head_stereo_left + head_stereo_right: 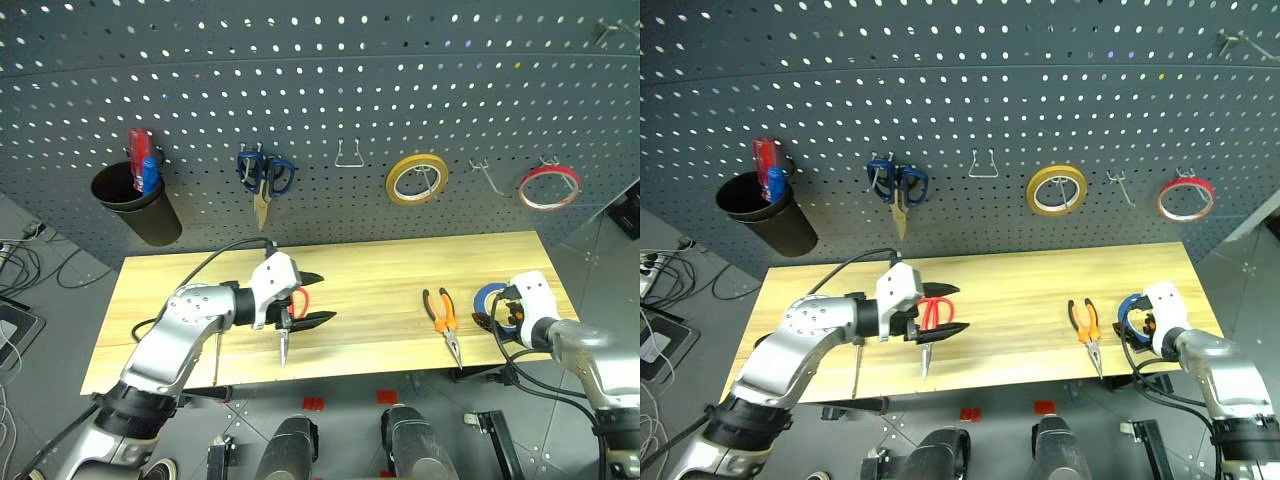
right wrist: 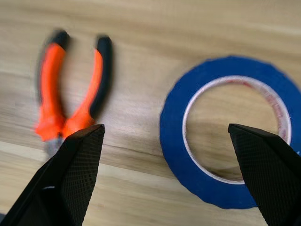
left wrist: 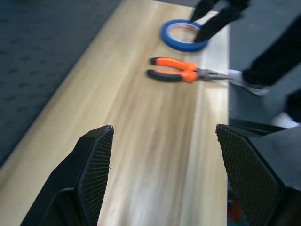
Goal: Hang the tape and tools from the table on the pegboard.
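Four task items lie on the table (image 1: 380,262): the blue tape (image 2: 225,132) flat near its right end, the orange-and-black pliers (image 1: 442,318) just to the left of it with the nose toward the front edge, the red-handled scissors (image 1: 931,322) left of centre with blades toward the front edge, and the slim screwdriver (image 1: 856,366) further left, near the front edge. The right gripper (image 1: 497,315) hangs right over the blue ring, its two black fingers spread wide with nothing between them; in the right wrist view the ring sits between the fingertips, with the pliers' handles off to one side. The left gripper (image 1: 318,298) hovers over the scissors, pointing toward the right end of the table, jaws apart and empty. Behind the table stands the dark grey pegboard (image 1: 330,90), which carries a black cup (image 1: 135,205) with red and blue handles inside, blue-handled scissors (image 1: 264,178), a bare wire hook (image 1: 350,155), a yellow tape ring (image 1: 417,178) and a red-and-white tape ring (image 1: 549,187)
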You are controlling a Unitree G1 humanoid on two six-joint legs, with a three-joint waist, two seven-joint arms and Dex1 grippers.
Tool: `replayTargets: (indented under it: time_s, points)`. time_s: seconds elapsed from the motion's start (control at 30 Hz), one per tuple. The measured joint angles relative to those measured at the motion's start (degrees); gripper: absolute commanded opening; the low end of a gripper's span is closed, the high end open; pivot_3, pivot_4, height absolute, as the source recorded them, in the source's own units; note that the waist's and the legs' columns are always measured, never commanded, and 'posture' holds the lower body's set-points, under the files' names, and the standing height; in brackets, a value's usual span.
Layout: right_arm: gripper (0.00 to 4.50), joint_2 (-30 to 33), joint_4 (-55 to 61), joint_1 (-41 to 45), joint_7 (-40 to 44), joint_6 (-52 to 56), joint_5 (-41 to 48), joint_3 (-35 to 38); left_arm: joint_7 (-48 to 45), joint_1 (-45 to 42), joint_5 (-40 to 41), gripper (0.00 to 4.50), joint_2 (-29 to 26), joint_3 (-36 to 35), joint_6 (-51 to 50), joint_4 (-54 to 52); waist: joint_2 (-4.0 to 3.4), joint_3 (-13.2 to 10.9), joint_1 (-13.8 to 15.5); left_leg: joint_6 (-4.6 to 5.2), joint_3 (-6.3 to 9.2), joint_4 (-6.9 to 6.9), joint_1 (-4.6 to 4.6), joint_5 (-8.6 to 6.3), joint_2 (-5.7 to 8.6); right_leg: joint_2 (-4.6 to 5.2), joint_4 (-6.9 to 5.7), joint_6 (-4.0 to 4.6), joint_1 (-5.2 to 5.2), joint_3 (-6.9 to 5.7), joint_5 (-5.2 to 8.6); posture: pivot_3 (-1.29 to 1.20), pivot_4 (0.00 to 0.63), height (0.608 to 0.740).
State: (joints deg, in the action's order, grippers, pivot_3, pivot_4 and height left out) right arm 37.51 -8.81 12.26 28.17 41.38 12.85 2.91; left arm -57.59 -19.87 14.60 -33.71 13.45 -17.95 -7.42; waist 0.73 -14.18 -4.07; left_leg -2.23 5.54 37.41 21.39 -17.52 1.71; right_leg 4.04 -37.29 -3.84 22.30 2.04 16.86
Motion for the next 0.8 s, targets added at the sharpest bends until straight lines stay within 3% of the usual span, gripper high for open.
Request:
replayTargets:
  time_s: [0.07, 0.23, 0.37, 0.63, 0.7, 0.8]
  points:
    - [4.50, 0.31, -5.10, 2.88, 0.84, -1.93, -1.95, -1.67, -0.46, -2.30, -0.84, 3.67, 1.89, 1.05, 1.29, 1.71, -0.02, -0.41, -0.30, 0.13, 0.04, 0.57, 0.44, -0.09, 0.02, 0.01, -0.31, -0.01, 0.28, -0.08, 0.00, -0.11, 0.298, 0.740]
    - [4.50, 0.35, -16.56, 8.72, 3.99, -6.17, -6.02, -5.34, -0.49, -4.72, -2.79, 3.67, 6.14, 3.73, 3.83, 4.65, 0.20, -1.12, -0.72, 0.22, -0.04, 0.87, 0.48, -0.12, 0.15, 0.12, -0.62, -0.15, 0.36, 0.06, -0.08, -0.11, 0.294, 0.740]
    - [3.67, 0.35, -21.87, 12.83, 7.11, -8.23, -8.23, -7.91, -0.62, -5.45, -3.86, 3.73, 7.79, 5.11, 5.32, 5.24, 0.24, -1.15, -0.99, 0.36, -0.01, 1.16, 0.43, -0.20, 0.05, 0.00, -0.83, -0.19, 0.31, 0.07, -0.13, -0.11, 0.284, 0.740]
    - [0.99, 0.54, -30.06, 17.99, 13.27, -10.78, -13.23, -12.33, -1.03, -5.74, -5.02, 3.73, 9.16, 6.39, 7.24, 5.89, 0.32, -1.10, -0.91, 0.38, 0.07, 1.55, 0.33, -0.20, 0.07, -0.03, -0.74, -0.35, -0.03, 0.07, -0.43, -0.10, 0.264, 0.740]
    - [0.70, 0.53, -30.55, 18.09, 13.58, -11.50, -14.01, -12.67, -1.24, -5.74, -5.11, 3.73, 9.17, 6.39, 7.43, 5.89, 0.41, -1.06, -0.88, 0.38, 0.10, 1.55, 0.31, -0.20, 0.07, -0.03, -0.75, -0.35, -0.04, 0.05, -0.44, -0.10, 0.259, 0.740]
    - [0.70, 0.53, -29.49, 16.42, 12.60, -13.24, -14.09, -11.34, -1.60, -5.73, -4.66, 3.73, 9.37, 6.15, 7.50, 5.89, 0.52, -0.99, -0.70, 0.37, 0.15, 1.56, 0.32, -0.19, 0.06, -0.03, -0.75, -0.35, -0.05, 0.01, -0.44, -0.10, 0.255, 0.740]
